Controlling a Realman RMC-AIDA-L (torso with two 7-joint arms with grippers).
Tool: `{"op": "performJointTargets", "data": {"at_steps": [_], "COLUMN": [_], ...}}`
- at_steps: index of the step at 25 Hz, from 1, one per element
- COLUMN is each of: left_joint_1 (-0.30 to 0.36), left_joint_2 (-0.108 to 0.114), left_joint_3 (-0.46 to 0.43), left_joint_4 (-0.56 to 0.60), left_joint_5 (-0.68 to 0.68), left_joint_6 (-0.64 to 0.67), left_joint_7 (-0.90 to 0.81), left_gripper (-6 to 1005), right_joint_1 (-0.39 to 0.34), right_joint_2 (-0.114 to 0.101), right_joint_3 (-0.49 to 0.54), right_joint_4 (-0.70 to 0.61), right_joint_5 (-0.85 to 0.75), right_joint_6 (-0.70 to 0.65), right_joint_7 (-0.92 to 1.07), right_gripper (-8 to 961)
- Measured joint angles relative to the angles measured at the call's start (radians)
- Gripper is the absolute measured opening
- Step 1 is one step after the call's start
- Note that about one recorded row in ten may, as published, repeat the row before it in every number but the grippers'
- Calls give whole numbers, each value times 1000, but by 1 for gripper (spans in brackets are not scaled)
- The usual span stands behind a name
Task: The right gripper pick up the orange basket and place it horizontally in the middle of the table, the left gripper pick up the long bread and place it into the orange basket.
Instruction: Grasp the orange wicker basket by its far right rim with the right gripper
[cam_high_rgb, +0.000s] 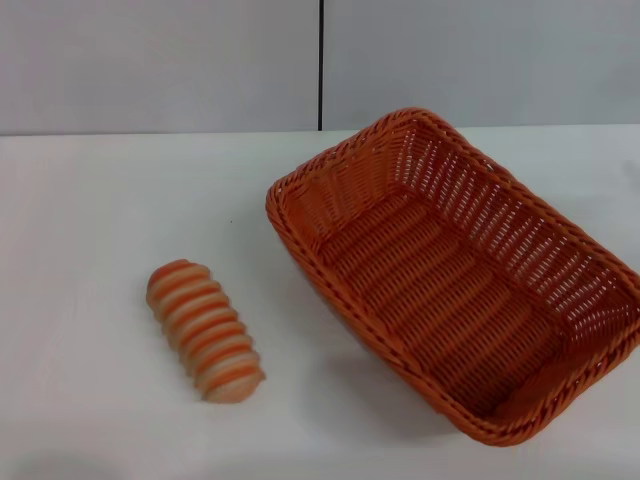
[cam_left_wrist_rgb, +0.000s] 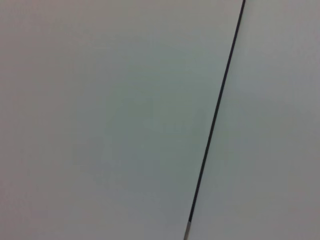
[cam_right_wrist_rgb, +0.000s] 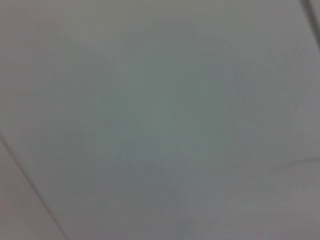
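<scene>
In the head view the orange basket (cam_high_rgb: 455, 275) lies on the right half of the white table (cam_high_rgb: 90, 240), set diagonally with one corner pointing to the back and nothing inside. The long bread (cam_high_rgb: 205, 330), ridged in orange and cream stripes, rests on the table to the basket's left, ridged side up and apart from it. Neither the left gripper nor the right gripper shows in any view. Both wrist views show only a plain grey wall.
A grey wall panel with a thin dark vertical seam (cam_high_rgb: 320, 65) stands behind the table's far edge. The same kind of seam (cam_left_wrist_rgb: 215, 120) crosses the left wrist view. Bare tabletop lies between bread and basket and in front of the bread.
</scene>
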Motion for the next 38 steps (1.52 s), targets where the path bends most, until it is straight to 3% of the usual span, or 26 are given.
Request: {"op": "performJointTargets", "data": {"at_steps": [3,4,5,6,10,14,24,29,31,34,38], "left_joint_1": [-2,-2,-1,0,6,9,15,3,2,-3,-4], "left_joint_2": [0,0,0,0,-2,-3,-5,-4,-4,-3,-1], "left_joint_3": [3,3,3,3,12,54,79,75,75,74,73], "left_joint_4": [-1,-1,0,0,-3,-5,-16,-11,-10,-7,-2], "left_joint_5": [8,9,10,10,11,11,11,4,3,3,3], "left_joint_6": [-6,-7,-8,-8,-10,-28,-87,-115,-118,-126,-131], "left_joint_7": [1,-2,-7,-10,-12,-11,-3,-3,-3,-3,-3], "left_gripper": [839,839,839,839,839,839,839,839,839,839,839], "right_joint_1": [58,105,105,134,255,347,463,498,504,522,535], "right_joint_2": [-18,-42,-42,-55,-112,-135,-140,-121,-115,-91,-80], "right_joint_3": [-3,-2,-2,-1,5,-2,-172,-253,-254,-259,-260], "right_joint_4": [105,139,139,146,100,28,-170,-269,-282,-337,-378], "right_joint_5": [-211,-326,-326,-381,-522,-597,-606,-599,-596,-570,-563], "right_joint_6": [42,99,99,134,249,306,216,98,91,62,22], "right_joint_7": [160,233,233,262,337,365,371,343,329,277,260], "right_gripper": [775,774,773,773,770,768,761,758,757,755,752]}}
